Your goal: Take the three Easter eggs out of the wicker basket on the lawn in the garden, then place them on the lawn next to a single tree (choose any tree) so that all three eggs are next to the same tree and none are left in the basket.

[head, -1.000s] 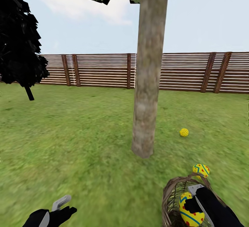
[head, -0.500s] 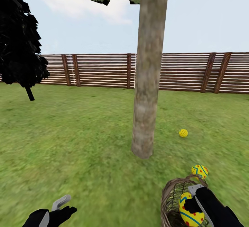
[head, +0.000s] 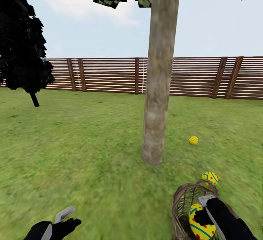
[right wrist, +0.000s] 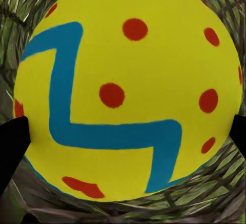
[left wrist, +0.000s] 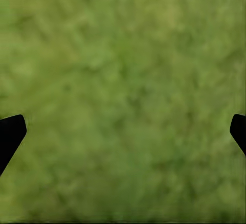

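Observation:
The wicker basket (head: 181,207) sits on the lawn (head: 84,152) close in front of me, to the right. Inside it lies a yellow Easter egg (head: 200,228) with a blue zigzag and red dots. My right gripper (head: 203,210) is down in the basket, closed on that egg (right wrist: 128,90). A second egg (head: 210,177) shows just past the basket's far rim. A third small yellow dotted egg (head: 193,140) lies on the grass right of the trunk. My left gripper (head: 67,218) hovers open over bare grass (left wrist: 123,80).
A brown slatted fence (head: 109,74) closes the garden at the back. A small all-black tree (head: 22,49) stands at the far left. Open grass stretches to the left of and behind the trunk.
The whole view has shifted slightly, so the trunk and black tree sit a little further right. Both arms hold the same pose, and the eggs and basket have not moved on the grass.

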`<state>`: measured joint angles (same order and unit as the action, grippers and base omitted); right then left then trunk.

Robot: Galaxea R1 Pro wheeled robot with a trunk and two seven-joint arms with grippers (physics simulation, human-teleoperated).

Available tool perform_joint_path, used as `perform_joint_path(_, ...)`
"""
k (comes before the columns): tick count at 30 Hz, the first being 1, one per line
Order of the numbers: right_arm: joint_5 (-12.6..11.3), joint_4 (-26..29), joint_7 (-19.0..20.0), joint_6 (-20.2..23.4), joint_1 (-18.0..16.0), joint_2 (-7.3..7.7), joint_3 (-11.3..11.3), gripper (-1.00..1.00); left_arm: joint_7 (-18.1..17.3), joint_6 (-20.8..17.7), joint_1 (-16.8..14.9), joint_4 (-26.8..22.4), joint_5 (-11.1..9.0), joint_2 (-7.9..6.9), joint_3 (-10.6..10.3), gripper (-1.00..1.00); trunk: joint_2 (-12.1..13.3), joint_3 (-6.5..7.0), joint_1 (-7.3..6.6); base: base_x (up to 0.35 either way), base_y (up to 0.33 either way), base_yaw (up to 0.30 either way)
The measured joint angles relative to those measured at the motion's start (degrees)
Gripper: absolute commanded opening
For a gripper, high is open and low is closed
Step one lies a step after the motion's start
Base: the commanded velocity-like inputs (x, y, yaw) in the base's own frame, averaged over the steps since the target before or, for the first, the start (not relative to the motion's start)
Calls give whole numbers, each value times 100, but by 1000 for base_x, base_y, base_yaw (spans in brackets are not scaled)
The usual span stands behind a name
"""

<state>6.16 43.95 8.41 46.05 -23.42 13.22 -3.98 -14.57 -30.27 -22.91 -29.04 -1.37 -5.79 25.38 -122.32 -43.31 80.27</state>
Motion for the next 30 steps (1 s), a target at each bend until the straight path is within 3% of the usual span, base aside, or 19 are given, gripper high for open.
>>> perform_joint_path(6,15,1,0,1,0,-8,1,-100,0,2,0,1,0,4,-1,100,241,108,-133,-195,125,0)
perform_joint_path(30,0,1,0,0,0,-26,-10,-100,-10,3,0,1,-1,3,-2,100,1203,539,-662,-2,1,0)
